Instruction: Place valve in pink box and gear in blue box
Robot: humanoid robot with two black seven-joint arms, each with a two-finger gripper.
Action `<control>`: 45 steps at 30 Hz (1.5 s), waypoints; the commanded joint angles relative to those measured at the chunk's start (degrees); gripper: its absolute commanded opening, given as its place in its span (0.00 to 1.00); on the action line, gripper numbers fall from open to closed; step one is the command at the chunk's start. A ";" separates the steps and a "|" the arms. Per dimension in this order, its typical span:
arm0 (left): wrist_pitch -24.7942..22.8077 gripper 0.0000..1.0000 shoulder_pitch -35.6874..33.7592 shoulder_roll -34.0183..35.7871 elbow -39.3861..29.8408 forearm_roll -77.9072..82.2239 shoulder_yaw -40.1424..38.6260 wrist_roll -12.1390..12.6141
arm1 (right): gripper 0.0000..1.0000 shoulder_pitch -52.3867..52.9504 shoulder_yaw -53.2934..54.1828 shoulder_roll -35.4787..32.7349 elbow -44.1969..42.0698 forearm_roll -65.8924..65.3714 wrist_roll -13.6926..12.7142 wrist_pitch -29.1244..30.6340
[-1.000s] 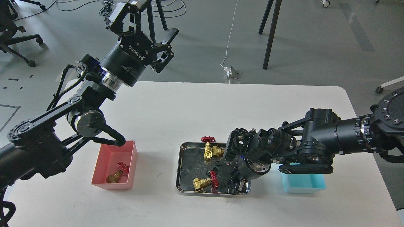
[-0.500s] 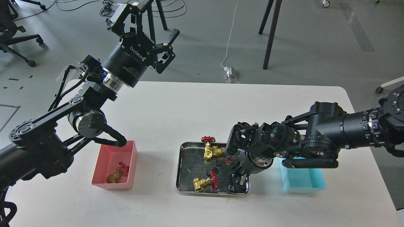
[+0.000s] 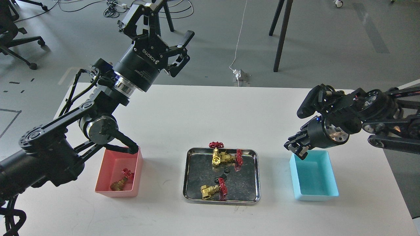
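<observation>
A steel tray (image 3: pixel 187 177) in the middle of the table holds brass valves with red handwheels, two at the back (image 3: pixel 220 158) and one at the front (image 3: pixel 210 191). Tiny black gears lie between them (image 3: pixel 226 169), (image 3: pixel 220 178). The pink box (image 3: pixel 105 191) at the left holds one valve (image 3: pixel 120 183). The blue box (image 3: pixel 315 178) at the right looks empty. My right gripper (image 3: pixel 298 149) hangs just above the blue box's back left corner; its dark fingers are too small to separate. My left gripper (image 3: pixel 167 26) is open, empty, and raised high beyond the table's back edge.
My left arm's elbow (image 3: pixel 98 129) hangs over the pink box's back rim. The right arm (image 3: pixel 377 114) crosses the table's right side. Tripod legs (image 3: pixel 282 36), cables and a power plug (image 3: pixel 239 74) are on the floor behind the table.
My right gripper has lifted out of the steel tray and swung right to the blue box's back left corner, uncovering the tray's right half. The left arm has shifted slightly right.
</observation>
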 commanded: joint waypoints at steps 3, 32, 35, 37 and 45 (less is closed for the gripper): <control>-0.08 0.94 -0.01 -1.25 0.06 0.04 0.03 0.00 | 0.13 -5.25 -0.91 -3.54 0.35 -0.67 -0.06 0.01; -18.08 0.94 -13.63 -0.45 26.06 -0.93 0.91 0.00 | 1.00 -17.99 49.07 1.02 -19.94 83.31 4.06 -1.66; -18.50 0.95 -13.63 -2.56 31.41 -3.55 0.30 0.00 | 1.00 -22.90 57.07 5.85 -26.00 90.54 11.34 4.20; -18.50 0.97 -13.20 -3.70 33.89 -6.19 0.30 0.00 | 1.00 -26.34 61.74 9.10 -31.45 92.92 13.99 8.33; -18.50 0.99 -11.08 -4.94 34.16 -8.93 -1.63 0.00 | 1.00 -31.79 67.82 17.91 -40.00 93.46 14.44 8.33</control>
